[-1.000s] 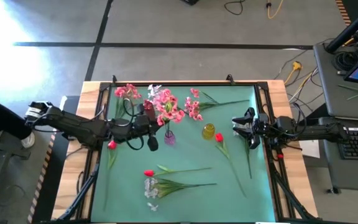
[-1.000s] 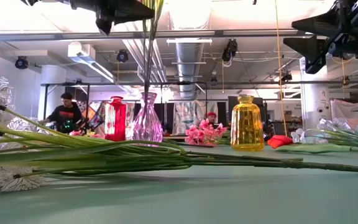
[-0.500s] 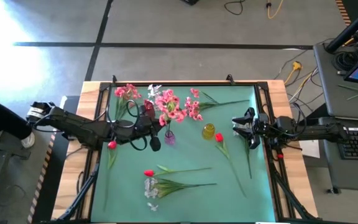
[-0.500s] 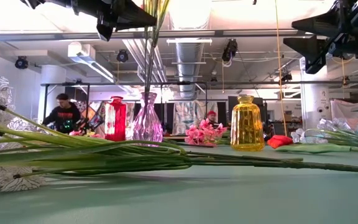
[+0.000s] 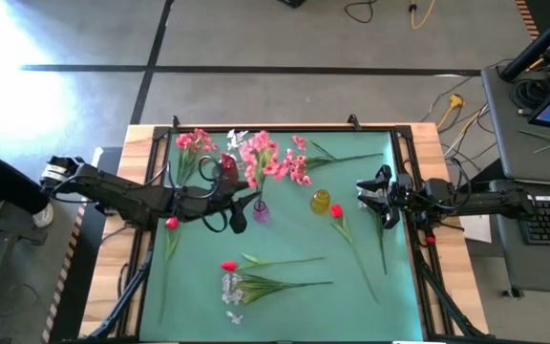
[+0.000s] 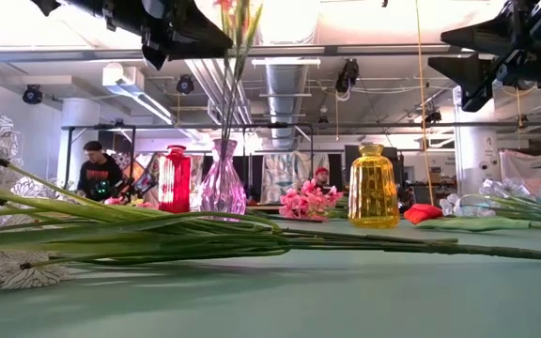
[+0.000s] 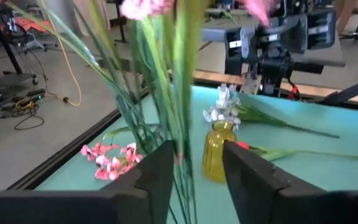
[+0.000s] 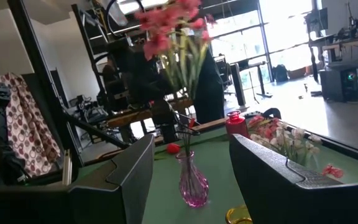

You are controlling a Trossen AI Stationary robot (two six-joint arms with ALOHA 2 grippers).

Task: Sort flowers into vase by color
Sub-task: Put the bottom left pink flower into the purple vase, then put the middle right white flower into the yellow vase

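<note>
Nearest the low camera, the white-blossomed spray on long thin green plastic stems (image 6: pixel 139 235) is lying flat on the green-matted counter (image 5: pixel 351 287); I judge such sprays light, springy and slick, best pinched low on the stem, never on the soft fabric blooms. Farther back, the pink-blossomed spray (image 5: pixel 261 162) is standing in the smooth, fragile-looking ribbed pink glass vase (image 6: pixel 223 186), with the left gripper (image 7: pixel 194 168) hanging parted around its stems, while the right gripper (image 8: pixel 191 162) is waiting, empty and half-spread.
</note>
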